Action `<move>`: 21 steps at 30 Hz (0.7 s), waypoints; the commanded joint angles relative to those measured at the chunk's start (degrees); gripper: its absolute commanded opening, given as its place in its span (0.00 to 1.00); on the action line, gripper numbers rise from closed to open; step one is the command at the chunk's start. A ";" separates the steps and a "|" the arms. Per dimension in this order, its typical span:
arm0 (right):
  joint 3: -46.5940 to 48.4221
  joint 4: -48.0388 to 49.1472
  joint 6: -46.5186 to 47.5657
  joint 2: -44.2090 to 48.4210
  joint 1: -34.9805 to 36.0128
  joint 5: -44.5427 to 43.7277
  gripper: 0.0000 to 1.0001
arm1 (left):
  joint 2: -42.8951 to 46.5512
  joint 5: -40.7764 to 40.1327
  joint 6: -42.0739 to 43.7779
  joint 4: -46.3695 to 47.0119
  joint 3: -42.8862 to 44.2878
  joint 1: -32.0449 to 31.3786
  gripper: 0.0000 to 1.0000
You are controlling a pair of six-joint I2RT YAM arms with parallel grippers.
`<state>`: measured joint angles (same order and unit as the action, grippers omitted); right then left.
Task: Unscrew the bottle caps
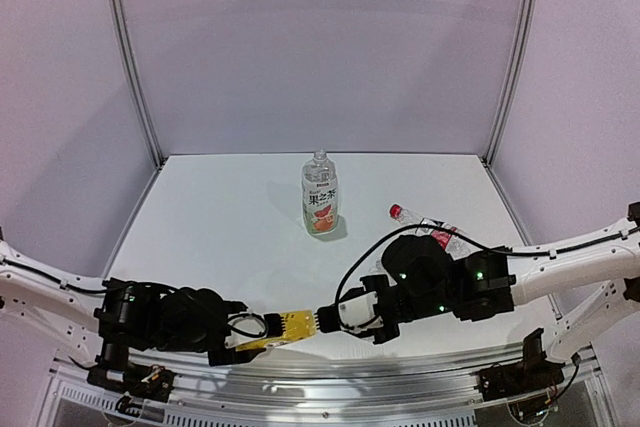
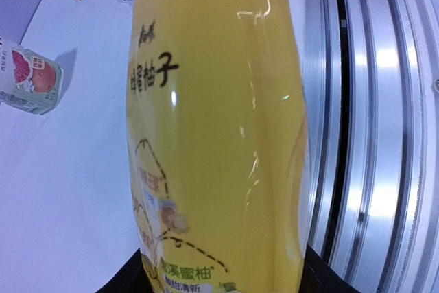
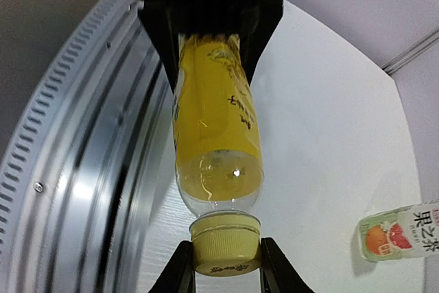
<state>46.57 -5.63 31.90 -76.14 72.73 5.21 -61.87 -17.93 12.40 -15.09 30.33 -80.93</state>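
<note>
While the right gripper (image 3: pixel 226 271) pinches the yellow cap (image 3: pixel 226 246), one finger on each side of its ribbed skirt, the left gripper (image 1: pixel 258 339) clamps the lower body of the yellow bottle (image 3: pixel 216 135). Both sets of jaws are closed hard on plastic with no slack showing.

The bottle is held level between the two arms, over the near edge of the table (image 1: pixel 220 237) and alongside the metal rail (image 3: pixel 89 169). The cap looks seated on the neck.

Handling, as a judgement:
- The bottle looks empty, so it is light.
- Its walls are thin and would dent under squeeze.
- The glossy sleeve is likely slick, so the body may spin in the left jaws.
- The cap is small, stiff and ribbed, the best purchase for twisting.

Farther out, the fruit-label bottle (image 1: pixel 319 197) stands upright at mid-table. A red-capped bottle (image 1: pixel 428 229) lies on its side behind the right arm.
</note>
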 commanded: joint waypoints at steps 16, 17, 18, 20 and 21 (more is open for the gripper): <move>4.50 -7.26 -20.20 19.21 2.51 3.63 0.99 | -3.64 -15.95 0.66 11.02 2.43 -2.65 0.00; 4.62 -6.90 -23.64 20.36 2.33 3.11 0.99 | -3.19 -17.42 1.52 12.66 1.52 -3.11 0.00; 4.85 -6.69 -26.30 21.01 1.97 2.11 0.99 | -2.85 -19.18 2.38 14.30 0.64 -3.75 0.00; 5.79 -7.65 -33.28 20.79 -0.65 0.81 0.99 | -2.70 -23.54 5.21 20.44 -1.42 -5.13 0.00; 6.57 -9.01 -36.82 19.81 -3.14 1.99 0.97 | -2.99 -25.68 6.87 23.51 -2.32 -6.09 0.00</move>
<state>51.68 -12.84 12.14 -54.63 74.46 6.24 -65.45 -34.11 14.02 -3.14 31.68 -84.36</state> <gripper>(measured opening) 0.991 0.556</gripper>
